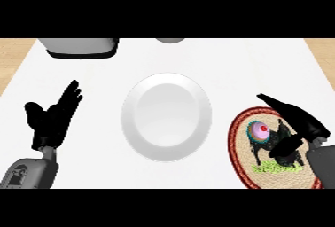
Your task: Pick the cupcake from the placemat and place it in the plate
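Placemat: the round woven placemat (243, 150) with a red rim lies at the near right of the white counter (262, 66), partly covered by the right arm.
Cupcake: the cupcake (259, 132) sits on the placemat's left half, pink frosting with a red dot on top; it is not lifted and nothing encloses it.
Right hand: the right hand (297, 126) hangs over the placemat just right of the cupcake, fingers stretched out and the thumb pointing down toward the mat; it holds nothing, and I cannot tell whether the thumb touches the cupcake.
Left hand: the left hand (52, 117) rests at the left side of the view, fingers straight and spread, holding nothing, well apart from the plate.
Plate: the white plate (137, 133) lies in the middle of the counter between the two hands, with nothing in it.
Far edge: a grey appliance (78, 46) and a small grey round object (170, 40) show at the far edge, cut off by the view.
Done so far: by my judgement only the approach; the hand is beside the cupcake.
Left to do: closing round the cupcake, lifting it, carrying it left to the plate and setting it down.
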Robot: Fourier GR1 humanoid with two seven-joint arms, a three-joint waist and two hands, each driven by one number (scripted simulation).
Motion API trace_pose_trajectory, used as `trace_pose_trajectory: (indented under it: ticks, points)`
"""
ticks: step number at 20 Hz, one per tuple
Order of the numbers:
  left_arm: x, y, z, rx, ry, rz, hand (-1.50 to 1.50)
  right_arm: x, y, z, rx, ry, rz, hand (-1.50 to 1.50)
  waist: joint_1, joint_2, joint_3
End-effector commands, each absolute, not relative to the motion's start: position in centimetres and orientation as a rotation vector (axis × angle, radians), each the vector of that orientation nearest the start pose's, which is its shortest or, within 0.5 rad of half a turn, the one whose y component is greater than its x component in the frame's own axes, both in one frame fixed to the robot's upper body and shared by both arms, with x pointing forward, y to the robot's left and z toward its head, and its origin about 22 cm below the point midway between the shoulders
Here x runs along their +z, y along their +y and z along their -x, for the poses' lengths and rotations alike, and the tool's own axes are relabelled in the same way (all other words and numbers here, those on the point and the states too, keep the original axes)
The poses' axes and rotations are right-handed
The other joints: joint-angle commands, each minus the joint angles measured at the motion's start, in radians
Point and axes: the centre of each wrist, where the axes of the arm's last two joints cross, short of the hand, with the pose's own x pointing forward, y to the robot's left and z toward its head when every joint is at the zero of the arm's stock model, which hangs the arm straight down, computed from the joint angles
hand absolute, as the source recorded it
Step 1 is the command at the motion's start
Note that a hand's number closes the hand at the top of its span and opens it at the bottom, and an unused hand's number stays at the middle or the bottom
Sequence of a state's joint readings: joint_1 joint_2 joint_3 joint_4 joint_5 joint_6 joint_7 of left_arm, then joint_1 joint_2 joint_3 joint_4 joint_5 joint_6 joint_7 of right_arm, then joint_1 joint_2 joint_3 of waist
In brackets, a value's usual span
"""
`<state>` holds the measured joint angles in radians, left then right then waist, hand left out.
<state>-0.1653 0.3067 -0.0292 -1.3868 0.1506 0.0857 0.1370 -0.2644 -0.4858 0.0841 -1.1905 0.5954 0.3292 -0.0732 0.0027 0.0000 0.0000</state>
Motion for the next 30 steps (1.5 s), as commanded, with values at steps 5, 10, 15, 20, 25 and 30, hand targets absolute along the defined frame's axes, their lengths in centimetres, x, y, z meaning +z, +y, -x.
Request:
trace_pose_trajectory:
  ticks: [5, 10, 15, 20, 25, 30]
  points:
    - [1.4, 27.9, -28.6, -0.073, -1.411, -0.154, 0.0, 0.7, -31.0, -31.5, 1.229, -1.092, 0.443, -1.5, -0.002, 0.0, 0.0]
    - [3.0, 27.0, -28.8, -0.07, -1.39, -0.174, 0.0, -1.5, -31.0, -31.6, 1.311, -1.134, 0.385, 1.5, 0.002, 0.001, 0.0]
    - [2.6, 28.1, -28.5, -0.092, -1.399, -0.174, 0.0, -0.8, -30.1, -30.6, 1.248, -1.199, 0.392, 1.5, -0.002, 0.0, 0.0]
    - [2.6, 26.9, -29.0, -0.123, -1.417, -0.134, 0.0, 0.2, -11.7, -31.4, 1.171, -1.231, 0.387, 1.5, 0.067, 0.005, -0.002]
    - [2.7, 25.4, -29.3, -0.188, -1.435, -0.084, 0.0, 2.6, -8.3, -32.1, 1.088, -1.26, 0.576, 1.5, 0.144, 0.01, -0.002]
    - [3.1, 24.7, -30.0, -0.216, -1.43, -0.066, 0.0, 7.5, -4.4, -33.0, 0.944, -1.397, 0.859, 1.5, 0.163, 0.001, -0.004]
